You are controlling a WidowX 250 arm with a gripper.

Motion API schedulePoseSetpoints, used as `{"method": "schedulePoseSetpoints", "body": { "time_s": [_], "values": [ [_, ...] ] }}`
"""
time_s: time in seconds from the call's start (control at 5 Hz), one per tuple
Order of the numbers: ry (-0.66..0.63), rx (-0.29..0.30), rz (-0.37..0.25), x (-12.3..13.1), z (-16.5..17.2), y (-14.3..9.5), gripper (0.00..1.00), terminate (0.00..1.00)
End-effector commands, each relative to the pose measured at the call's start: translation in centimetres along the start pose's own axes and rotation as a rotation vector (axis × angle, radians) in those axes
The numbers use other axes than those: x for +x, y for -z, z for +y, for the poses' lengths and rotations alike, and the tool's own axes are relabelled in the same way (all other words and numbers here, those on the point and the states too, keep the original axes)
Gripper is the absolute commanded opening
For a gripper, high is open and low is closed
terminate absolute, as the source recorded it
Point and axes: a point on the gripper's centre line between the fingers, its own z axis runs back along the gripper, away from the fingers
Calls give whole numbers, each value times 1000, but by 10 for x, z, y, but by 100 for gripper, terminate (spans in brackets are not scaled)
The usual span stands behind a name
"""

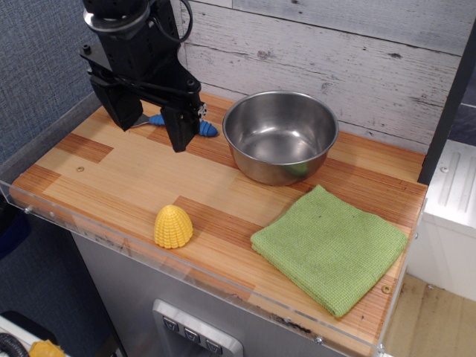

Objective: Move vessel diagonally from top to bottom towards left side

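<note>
- We count one gripper (151,119), black, hanging over the rear left part of the wooden table (111,175). Its two fingers (181,128) are spread wide, with clear air between them; they hold nothing and we see no contact with the board.
- One spoon (178,123), blue-handled, lies on the table behind the fingers, partly hidden by them. We cannot tell whether either finger touches it.
- One yellow corn toy (173,227) stands near the front edge, left of centre, well apart from the gripper.
- One vessel (280,135): a round, deep, shiny steel bowl, upright, sitting at the rear centre-right of the table, close to the plank wall (335,44). We note it is just right of the gripper, not touching it. Its inside looks empty.
- One green cloth (329,247), folded, lies flat at the front right. Its back corner comes just beside the vessel's base.
</note>
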Motion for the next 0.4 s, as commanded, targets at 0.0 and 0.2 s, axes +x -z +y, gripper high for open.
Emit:
{"method": "schedulePoseSetpoints", "body": {
  "time_s": [0.0, 0.2],
  "values": [
    [0, 0, 0, 0, 0, 0, 100, 0],
    [-198, 96, 27, 13, -1, -2, 100, 0]
  ]
}}
